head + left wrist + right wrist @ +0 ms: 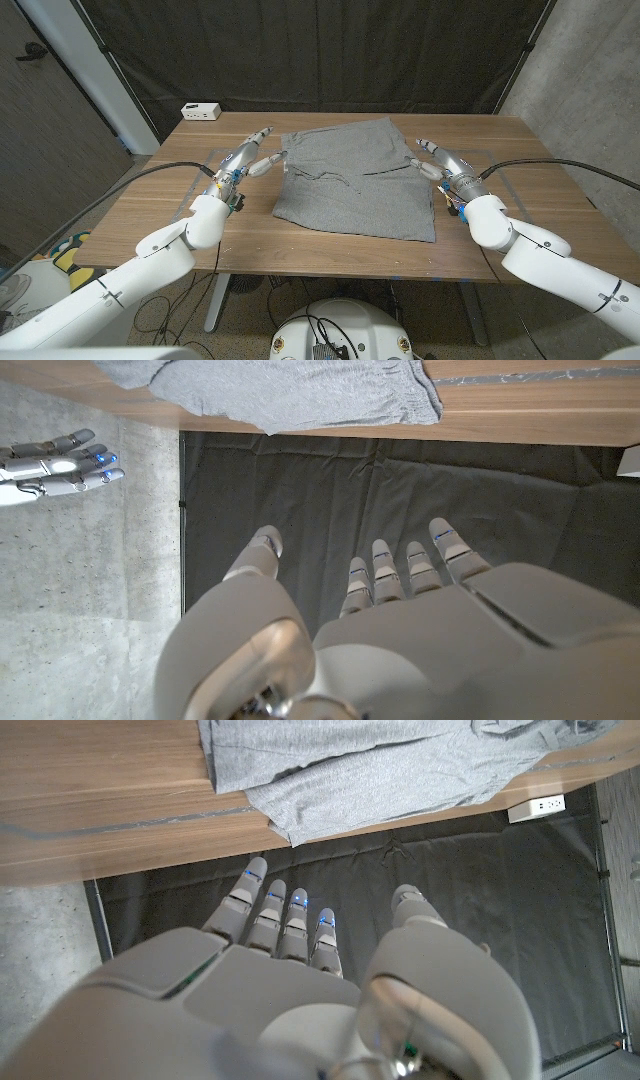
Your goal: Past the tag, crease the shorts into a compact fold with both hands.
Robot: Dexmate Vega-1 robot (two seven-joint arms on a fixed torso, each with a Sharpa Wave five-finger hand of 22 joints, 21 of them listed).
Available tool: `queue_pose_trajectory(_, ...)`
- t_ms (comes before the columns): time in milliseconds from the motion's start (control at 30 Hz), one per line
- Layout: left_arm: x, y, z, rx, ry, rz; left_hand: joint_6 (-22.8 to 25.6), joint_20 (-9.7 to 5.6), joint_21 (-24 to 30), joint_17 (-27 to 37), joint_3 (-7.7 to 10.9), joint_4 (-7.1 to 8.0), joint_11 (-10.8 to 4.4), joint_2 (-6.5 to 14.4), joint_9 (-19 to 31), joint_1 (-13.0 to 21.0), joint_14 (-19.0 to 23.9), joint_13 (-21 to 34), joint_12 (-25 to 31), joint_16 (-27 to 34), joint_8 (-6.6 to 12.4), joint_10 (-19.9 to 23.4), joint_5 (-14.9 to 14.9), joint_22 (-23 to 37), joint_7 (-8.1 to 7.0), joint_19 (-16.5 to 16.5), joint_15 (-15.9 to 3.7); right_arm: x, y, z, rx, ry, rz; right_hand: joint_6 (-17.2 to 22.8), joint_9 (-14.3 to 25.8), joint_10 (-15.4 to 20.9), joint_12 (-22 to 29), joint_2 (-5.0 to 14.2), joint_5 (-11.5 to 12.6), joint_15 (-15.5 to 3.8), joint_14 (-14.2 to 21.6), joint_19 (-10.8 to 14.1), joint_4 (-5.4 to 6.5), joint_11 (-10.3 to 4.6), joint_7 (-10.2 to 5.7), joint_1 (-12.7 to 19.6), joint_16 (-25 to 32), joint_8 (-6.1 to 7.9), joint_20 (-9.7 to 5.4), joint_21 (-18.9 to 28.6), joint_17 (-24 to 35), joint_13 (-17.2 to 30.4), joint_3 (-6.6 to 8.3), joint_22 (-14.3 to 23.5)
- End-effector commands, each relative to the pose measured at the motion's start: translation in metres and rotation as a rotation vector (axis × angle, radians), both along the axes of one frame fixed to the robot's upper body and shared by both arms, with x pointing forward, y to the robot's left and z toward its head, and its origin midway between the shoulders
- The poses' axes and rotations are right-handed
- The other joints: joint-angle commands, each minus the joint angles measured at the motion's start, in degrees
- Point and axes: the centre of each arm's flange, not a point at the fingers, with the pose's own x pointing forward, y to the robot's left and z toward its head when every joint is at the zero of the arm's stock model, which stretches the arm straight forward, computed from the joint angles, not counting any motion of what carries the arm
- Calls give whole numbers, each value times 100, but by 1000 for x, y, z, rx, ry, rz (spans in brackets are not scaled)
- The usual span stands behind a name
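- The grey shorts (357,178) are lying spread out around the middle of the wooden table (520,200), with a drawstring trailing loose across the fabric.
- The left hand (247,157) is hovering just beside the shorts' left edge, fingers released and stretched toward the cloth; whether the fingertips are touching the fabric cannot be told.
- In the left wrist view, the left hand (400,610) is showing its fingers apart and straight, grasping nothing, with the shorts (290,390) beyond them on the table (540,420).
- The right hand (443,163) is hovering just beside the shorts' right edge, fingers released and extended, holding nothing.
- In the right wrist view, the right hand (300,960) is showing its fingers spread, with the shorts (380,765) lying past them on the table (100,780).
- A small white box (201,111) is sitting near the table's far left corner, well apart from the shorts.
- A black curtain (320,50) is hanging behind the table.
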Motion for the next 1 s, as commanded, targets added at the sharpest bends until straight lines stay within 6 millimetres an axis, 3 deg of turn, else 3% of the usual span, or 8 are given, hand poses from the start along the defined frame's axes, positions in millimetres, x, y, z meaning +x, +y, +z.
queue_pose_trajectory(33, -16, -4, -7, 83, 7, 44, 67, 13, -4, 27, 4, -45, 2, -30, 26, 41, 63, 33, 5, -5, 3, 81, -1, 23, 12, 12, -20, -17, 3, -10, -86, 4, -79, 53, 12, 69, 34, 9, -21, -64, 34, 50, -29, -16, -13, 75, 34, 20, 25, 24, 29, 16, 30, 9)
queue_pose_trajectory(467, -28, -7, -15, 144, 27, 90, 280, 43, -37, 27, -41, -88, -41, -52, 30, 53, 115, 35, 19, -8, 35, 238, -2, 26, 10, -23, -100, -35, 12, -17, -169, 24, -142, 113, 16, 146, 45, 38, -53, -171, 148, 110, -99, -69, -28, 161, 62, 30, 8, 37, 33, 19, 94, 9)
queue_pose_trajectory(567, -29, -7, -16, 162, 34, 99, 359, 46, -43, 27, -58, -107, -112, -69, 31, 61, 150, 36, 22, -3, 46, 294, -3, 25, -28, -19, -106, -36, 13, -19, -183, 37, -160, 204, 17, 198, 58, 44, -70, -190, 180, 133, -112, -73, -40, 172, 75, 60, 5, 41, 42, 20, 103, 9)
queue_pose_trajectory(1000, -32, -10, -16, 241, 72, 137, 596, 64, -60, 28, -108, -185, -172, -165, 35, 113, 300, 37, 49, 21, 75, 509, 11, 19, -75, 17, -208, -41, 18, -31, -233, 91, -197, 355, 19, 351, 93, 65, -103, -262, 334, 242, -149, -81, -45, 212, 130, 93, -8, 70, 61, 22, 141, 11)
